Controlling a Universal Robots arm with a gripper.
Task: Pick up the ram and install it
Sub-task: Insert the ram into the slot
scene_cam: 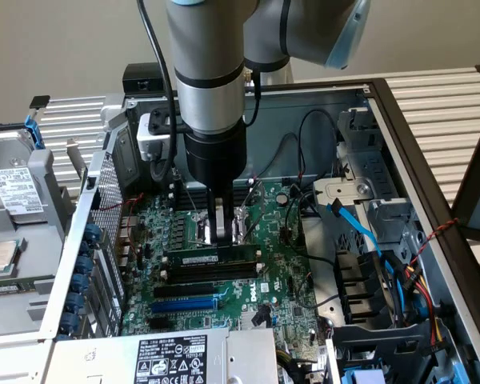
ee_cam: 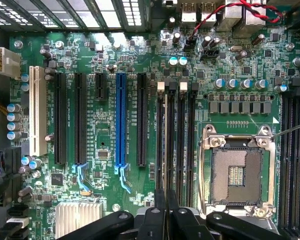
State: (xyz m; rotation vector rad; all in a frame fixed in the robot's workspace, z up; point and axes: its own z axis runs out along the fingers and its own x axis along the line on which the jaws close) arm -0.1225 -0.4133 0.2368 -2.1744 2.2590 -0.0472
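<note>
Over the motherboard (scene_cam: 288, 268), the arm points straight down, hand (scene_cam: 221, 236) clamped narrowly on the ram (scene_cam: 212, 258).

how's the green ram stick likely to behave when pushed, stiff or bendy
Probably stiff: the long thin green ram stick stands straight on edge along the black slots. Likely light, being so thin. It may tip sideways, since the hand pinches only its narrow top edge.

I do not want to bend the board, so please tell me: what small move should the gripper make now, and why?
Probably a short, straight push down. The gripper is closed on the ram, which stands upright among the black memory slots beside the CPU socket. Whether it is fully seated I cannot tell.
</note>
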